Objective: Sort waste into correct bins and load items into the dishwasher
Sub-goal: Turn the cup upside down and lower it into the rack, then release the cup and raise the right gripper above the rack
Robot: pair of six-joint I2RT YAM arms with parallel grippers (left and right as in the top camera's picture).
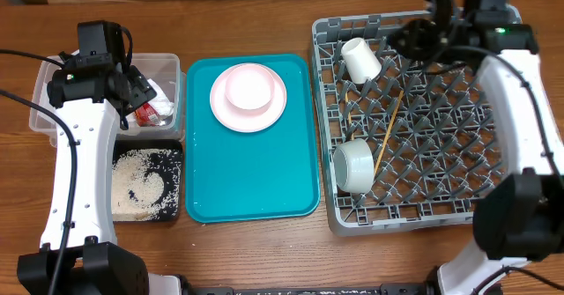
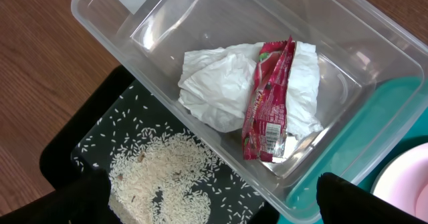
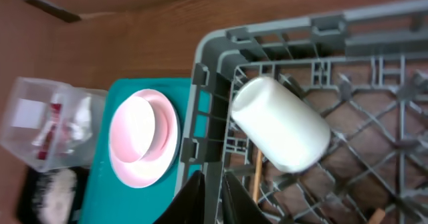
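Observation:
My left gripper [image 1: 141, 88] [image 2: 214, 207] hangs open over the near edge of the clear tub [image 1: 169, 64] [image 2: 167, 10]. In the tub lie a crumpled white napkin [image 2: 214, 83] and a red wrapper [image 1: 148, 113] [image 2: 267, 97]. Rice grains [image 1: 137, 185] [image 2: 167, 177] cover the black tray [image 1: 174, 154] [image 2: 100, 117] beside it. The grey dish rack [image 1: 441, 145] [image 3: 207, 70] holds a cream cup [image 1: 361, 59] [image 3: 281, 124] on its side, a pale bowl [image 1: 354, 166] and chopsticks [image 1: 388, 132] [image 3: 257, 174]. My right gripper [image 1: 412, 38] [image 3: 212, 197] is shut and empty above the rack's far part, right of the cup.
A teal tray [image 1: 256, 172] [image 3: 100, 184] lies between the bins and the rack. On it sits a pink plate [image 1: 264, 114] [image 3: 167, 144] with a small bowl [image 1: 248, 88] [image 3: 134, 127] on top. Bare wooden table surrounds everything.

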